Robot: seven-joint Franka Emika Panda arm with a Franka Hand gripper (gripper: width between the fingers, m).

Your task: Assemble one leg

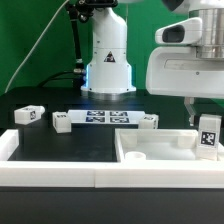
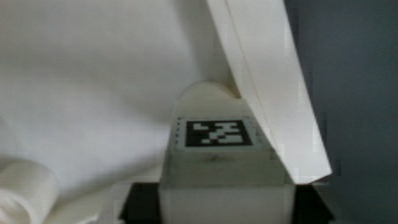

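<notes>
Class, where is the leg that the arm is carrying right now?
The leg is at the exterior view's right, held in the end effector over the white panel's right end.

I count four legs: three loose point(image 1: 29, 115) point(image 1: 62, 122) point(image 1: 148, 122), one in my jaws point(image 1: 208, 133). One panel point(image 1: 140, 146). One marker board point(image 1: 104, 118).

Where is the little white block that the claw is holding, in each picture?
Exterior view: the small white plastic leg block with a square marker tag hangs in the claw at the exterior view's right, over the large flat white panel.
Wrist view: the leg block fills the middle.
Shared landmark: the panel's raised rim.
</notes>
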